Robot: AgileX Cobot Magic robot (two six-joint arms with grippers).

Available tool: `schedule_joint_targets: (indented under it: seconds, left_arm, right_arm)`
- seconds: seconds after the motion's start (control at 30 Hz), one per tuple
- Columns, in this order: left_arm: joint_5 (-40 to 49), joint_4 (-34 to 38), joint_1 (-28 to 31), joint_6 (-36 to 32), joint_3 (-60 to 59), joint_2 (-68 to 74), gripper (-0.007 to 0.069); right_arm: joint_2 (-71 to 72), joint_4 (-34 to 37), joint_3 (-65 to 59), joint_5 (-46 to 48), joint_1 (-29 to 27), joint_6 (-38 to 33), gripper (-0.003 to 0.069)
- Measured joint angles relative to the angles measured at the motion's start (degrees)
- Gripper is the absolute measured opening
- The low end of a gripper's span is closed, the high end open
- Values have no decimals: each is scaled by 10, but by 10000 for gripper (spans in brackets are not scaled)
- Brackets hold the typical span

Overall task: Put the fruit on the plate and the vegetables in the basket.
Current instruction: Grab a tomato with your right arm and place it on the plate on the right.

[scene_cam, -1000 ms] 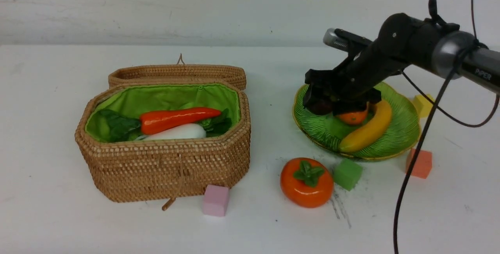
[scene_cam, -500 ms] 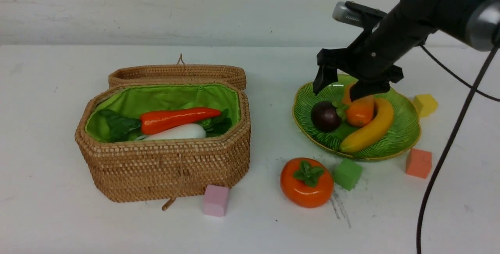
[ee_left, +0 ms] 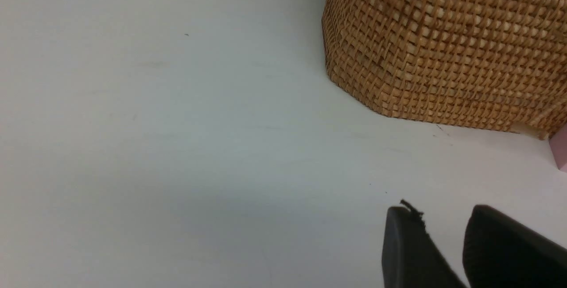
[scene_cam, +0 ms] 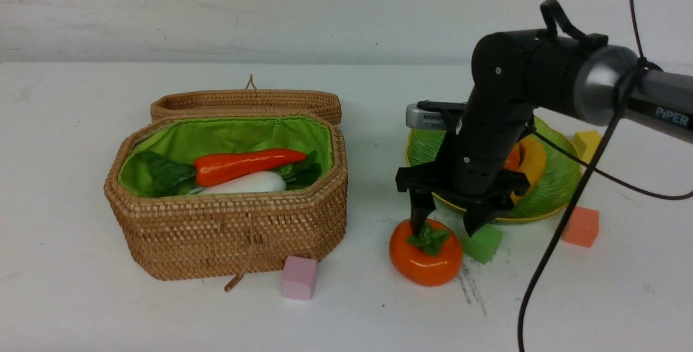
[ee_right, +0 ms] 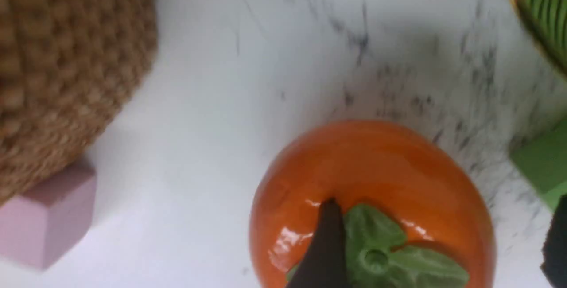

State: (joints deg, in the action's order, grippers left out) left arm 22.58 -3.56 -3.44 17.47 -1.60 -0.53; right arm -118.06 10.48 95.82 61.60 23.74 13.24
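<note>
Now that the mangosteen sits on the plate (scene_cam: 552,184), hidden behind the arm, the right gripper (scene_cam: 445,230) has swung off the dish and down to the persimmon (scene_cam: 425,262), which lies on the table just in front of the plate. Its jaws stand wide and hold nothing. One finger touches the fruit's top beside the green calyx, and the other hangs near a green cube (scene_cam: 484,243). The vegetables (scene_cam: 243,165) lie in the basket (scene_cam: 227,233). The left gripper (ee_left: 440,212) waits, slightly parted and empty. This looks like the last fruit to move.
</note>
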Motion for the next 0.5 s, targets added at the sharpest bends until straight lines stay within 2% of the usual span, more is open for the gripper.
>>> schedule_joint_targets:
  seconds: [0.23, 0.5]
  left_arm:
    - [0, 0, 0, 0, 0, 0, 194]
    - [0, 0, 0, 0, 0, 0, 199]
  right_arm:
    - [10, 45, -37, -51, 0, 4, 502]
    - [12, 78, -45, -42, -1, -8, 377]
